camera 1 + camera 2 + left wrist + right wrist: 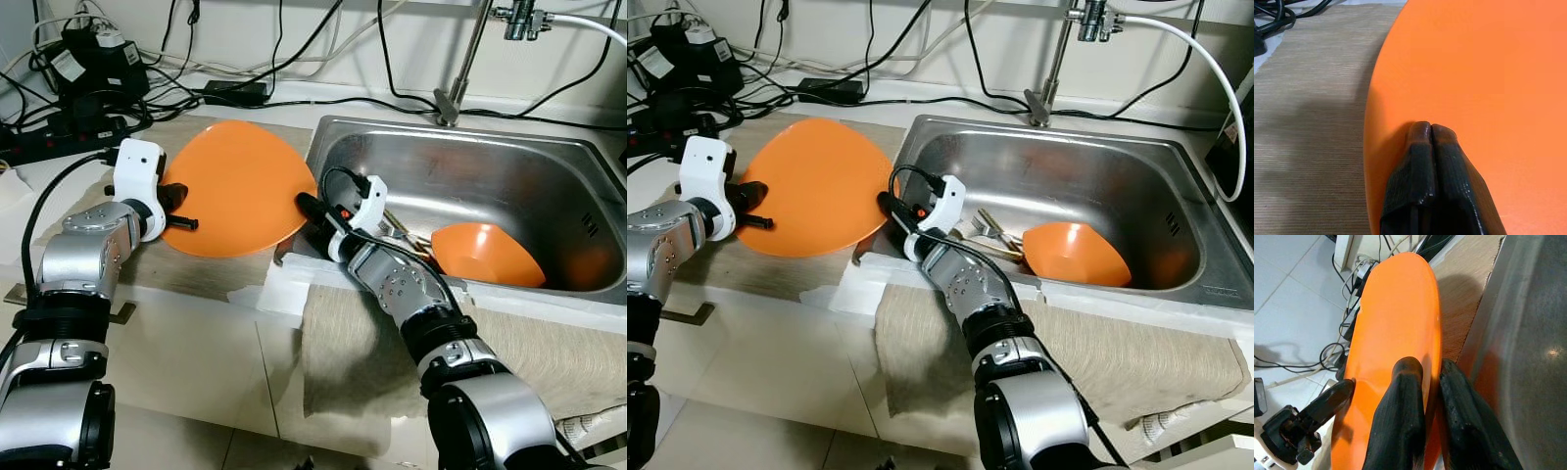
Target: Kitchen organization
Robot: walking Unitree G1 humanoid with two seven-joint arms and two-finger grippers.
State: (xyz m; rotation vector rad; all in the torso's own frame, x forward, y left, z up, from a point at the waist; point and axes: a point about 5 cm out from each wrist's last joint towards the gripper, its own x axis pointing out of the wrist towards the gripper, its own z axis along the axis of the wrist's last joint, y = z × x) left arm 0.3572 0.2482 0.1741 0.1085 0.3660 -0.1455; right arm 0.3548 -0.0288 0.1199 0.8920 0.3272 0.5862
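You have the steel sink on your right, with an orange bowl and some cutlery lying in its basin. The large orange plate hangs tilted over the beige mat, just left of the sink. Your left gripper touches its face near the left rim, fingers closed. Your right gripper clamps its right rim. You'll find no legible writing anywhere.
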